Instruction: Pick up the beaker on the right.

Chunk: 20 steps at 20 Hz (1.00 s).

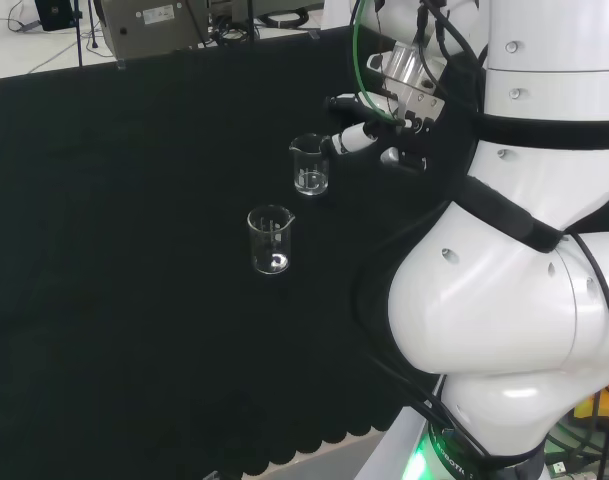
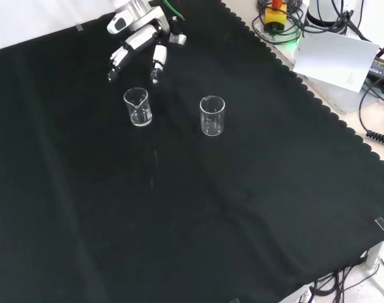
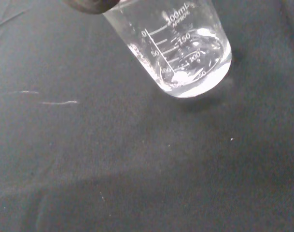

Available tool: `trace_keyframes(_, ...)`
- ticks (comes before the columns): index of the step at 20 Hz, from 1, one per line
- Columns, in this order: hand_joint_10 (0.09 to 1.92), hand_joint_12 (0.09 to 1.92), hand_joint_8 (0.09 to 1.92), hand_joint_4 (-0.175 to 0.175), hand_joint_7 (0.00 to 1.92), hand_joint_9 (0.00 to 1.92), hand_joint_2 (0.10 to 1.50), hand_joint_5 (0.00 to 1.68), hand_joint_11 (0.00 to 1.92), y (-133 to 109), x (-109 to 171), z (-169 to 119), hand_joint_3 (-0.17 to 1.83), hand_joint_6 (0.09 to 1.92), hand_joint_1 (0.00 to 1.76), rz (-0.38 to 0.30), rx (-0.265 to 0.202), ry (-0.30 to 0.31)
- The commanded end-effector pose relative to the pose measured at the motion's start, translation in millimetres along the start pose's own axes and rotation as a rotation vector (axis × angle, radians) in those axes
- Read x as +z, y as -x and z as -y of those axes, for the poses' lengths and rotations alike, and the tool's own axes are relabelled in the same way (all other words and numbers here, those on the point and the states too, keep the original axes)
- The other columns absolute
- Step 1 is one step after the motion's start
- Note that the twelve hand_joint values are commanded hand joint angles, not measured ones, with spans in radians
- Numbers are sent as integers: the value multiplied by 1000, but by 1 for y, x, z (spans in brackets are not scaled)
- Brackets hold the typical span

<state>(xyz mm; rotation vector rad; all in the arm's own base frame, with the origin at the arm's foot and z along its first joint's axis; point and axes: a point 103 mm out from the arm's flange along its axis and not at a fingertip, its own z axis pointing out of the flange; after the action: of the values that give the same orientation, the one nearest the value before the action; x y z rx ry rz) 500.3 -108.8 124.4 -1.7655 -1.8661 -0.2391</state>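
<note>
Closest to the wrist camera is the right beaker (image 3: 185, 53), clear glass with white graduation marks on its wall, standing upright on the black cloth of the desk (image 3: 137, 169). It holds a little clear liquid.

In the head view this right beaker (image 1: 310, 165) is the farther and more rightward of 2, well inside the desk (image 1: 134, 300) and nearer its far edge than its scalloped near edge. In the front view it (image 2: 137, 106) is the left one, toward the desk's top edge.

The hand (image 2: 141, 39) hangs just beyond it, fingers (image 2: 157, 63) straight, spread apart and angled down at the cloth. Their tips stop short of the rim, so nothing is gripped. In the head view the hand (image 1: 369, 130) sits just right of the beaker, 1 fingertip close to the glass.

The other beaker (image 2: 212, 115) stands apart on bare cloth, upright, nearer the scalloped edge; in the head view it (image 1: 270, 240) is lower and left of the first.

The white arm (image 1: 514, 250) rises along the desk's near right corner in the head view.
</note>
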Motion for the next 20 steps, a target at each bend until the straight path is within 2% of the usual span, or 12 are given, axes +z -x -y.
trace_keyframes(1,646,1344,632,-10,72,202,909,197,1,6,17,-17,-175,87,861,-88,-59,-49)
trace_keyframes(9,618,1260,535,3,0,104,893,197,0,12,34,-29,-175,87,897,-178,-115,-37)
trace_keyframes(14,630,1253,565,9,100,188,888,239,0,11,36,-31,-175,87,930,-213,-149,-15)
trace_keyframes(20,614,1254,621,8,167,263,893,314,0,10,47,-34,-175,87,989,-248,-153,-18)
